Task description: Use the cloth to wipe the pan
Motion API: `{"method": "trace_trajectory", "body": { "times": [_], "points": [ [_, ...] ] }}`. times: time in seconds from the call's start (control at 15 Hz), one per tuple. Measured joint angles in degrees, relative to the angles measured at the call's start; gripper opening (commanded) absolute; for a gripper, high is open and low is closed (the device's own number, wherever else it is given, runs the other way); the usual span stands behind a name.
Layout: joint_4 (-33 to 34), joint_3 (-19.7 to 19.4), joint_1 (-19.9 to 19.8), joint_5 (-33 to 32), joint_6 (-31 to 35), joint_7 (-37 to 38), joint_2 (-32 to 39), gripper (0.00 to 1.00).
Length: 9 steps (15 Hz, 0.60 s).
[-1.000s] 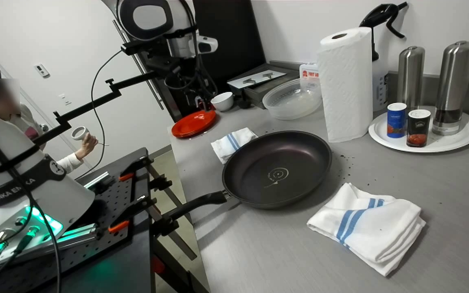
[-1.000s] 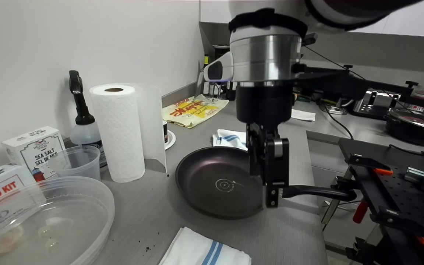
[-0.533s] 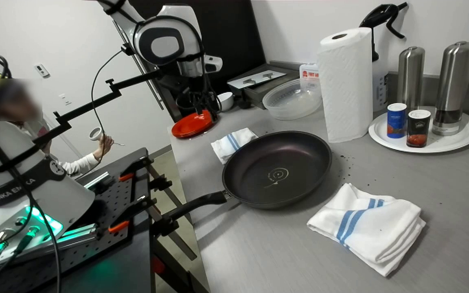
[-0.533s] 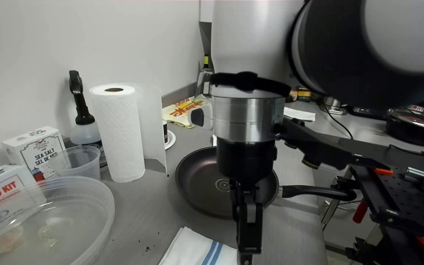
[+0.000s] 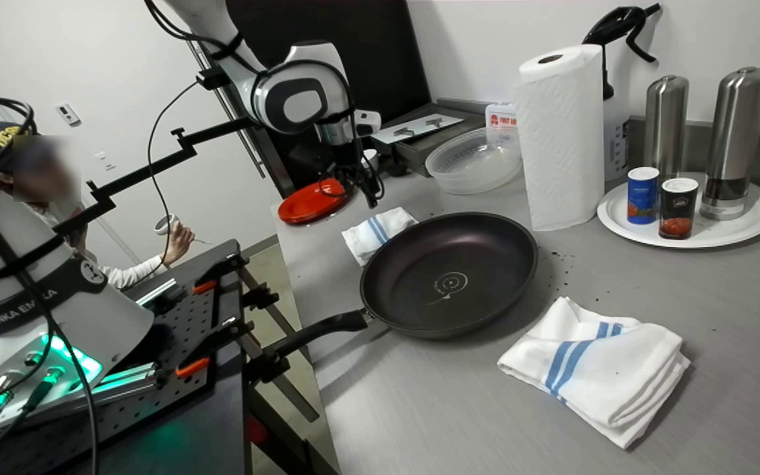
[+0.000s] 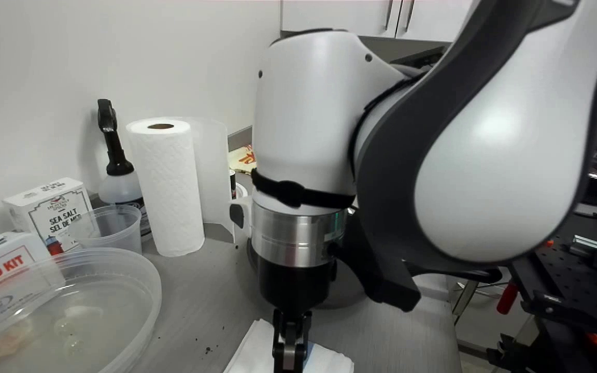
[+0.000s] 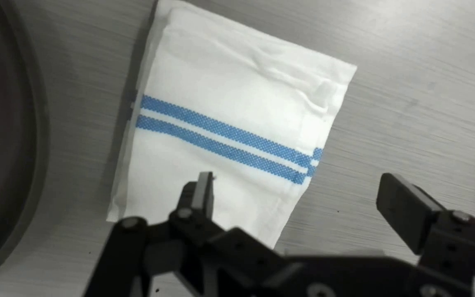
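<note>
The cloth [image 7: 237,82], folded white with two blue stripes, lies flat on the counter behind the pan; an exterior view shows it as a small rag [image 5: 370,236]. My gripper [image 7: 297,180] hangs above it, jaws wide apart and nothing between them. In the wrist view the left finger overlaps the cloth, while the right finger [image 7: 406,210] is over bare counter beyond its edge. The black pan [image 5: 449,277] rests beside the cloth, its long handle [image 5: 320,330] reaching past the counter edge. In an exterior view the arm covers most of the pan.
A larger folded striped towel [image 5: 598,369] lies on the pan's other side. Red plates [image 5: 307,204] sit near the gripper. A clear plastic tub [image 6: 145,290], a paper towel roll [image 5: 559,145] and a white plate [image 5: 756,221] with shakers stand along the wall.
The arm has swung lower and away from the red plates, carrying the open gripper over the cloth. Cloth and pan have stayed put.
</note>
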Motion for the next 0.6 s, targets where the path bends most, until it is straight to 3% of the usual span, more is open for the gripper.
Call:
{"method": "trace_trajectory", "body": {
  "times": [0.6],
  "points": [
    [5.33, -1.34, -0.76, -6.29, 1.32, -2.17, 7.25, 1.00]
  ]
}}
